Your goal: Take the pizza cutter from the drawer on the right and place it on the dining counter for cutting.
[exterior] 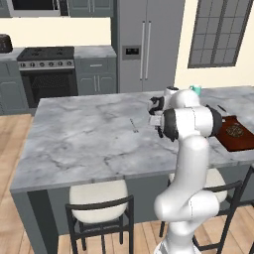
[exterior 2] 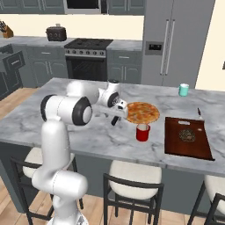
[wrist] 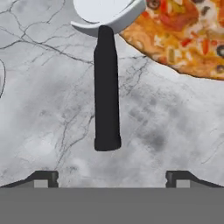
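A grey-white marble dining counter top with dark veins (wrist: pixel 52 105) is seen; on it a pizza cutter with a black handle and pale grey wheel (wrist: pixel 106 87); a round orange-brown pizza dotted red, green and black (wrist: pixel 183 39); a red cup (exterior 2: pixel 142 132); a dark reddish-brown board (exterior 2: pixel 188 137); a teal mug (exterior 2: pixel 183 90).

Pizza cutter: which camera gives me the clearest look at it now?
The hand view: the pizza cutter lies on the dining counter, wheel beside the pizza. In the right base view it's a small dark shape under the gripper.
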